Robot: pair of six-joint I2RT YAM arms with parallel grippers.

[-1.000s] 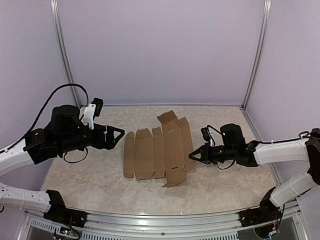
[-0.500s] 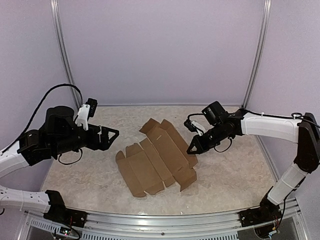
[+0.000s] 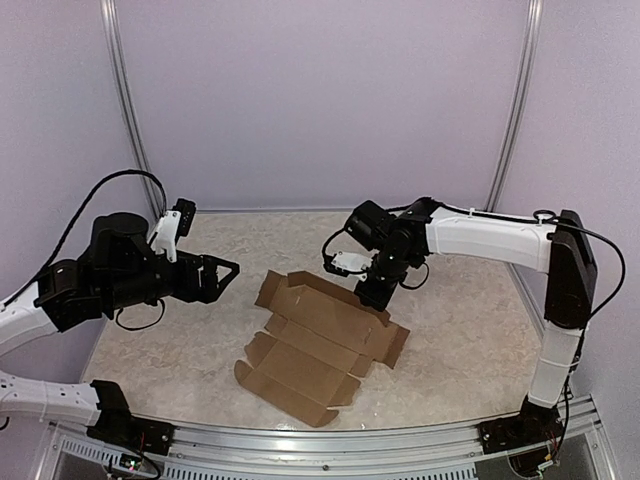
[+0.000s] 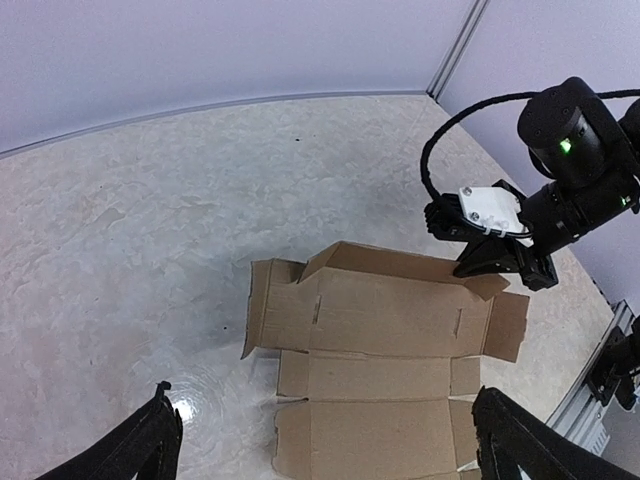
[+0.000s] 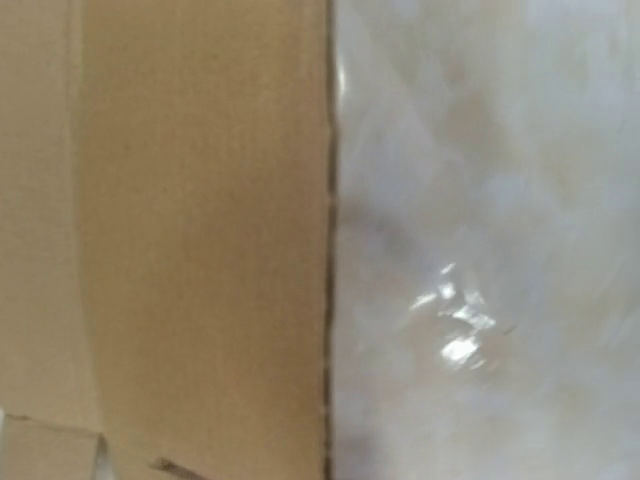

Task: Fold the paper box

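Top external view: the right gripper (image 3: 376, 296) rests its tips at the far right edge of the paper box (image 3: 320, 345), and I cannot tell whether its jaws pinch it. The left gripper (image 3: 224, 275) hangs wide open and empty just left of the paper box. Within the last second the right arm swept round from the right and the flat sheet spun slantwise; its far panel lifts slightly, so folding is probably only beginning.

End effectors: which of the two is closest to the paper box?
The right end effector, down at the far edge of the paper box. The left end effector hovers open, apart from the cardboard.
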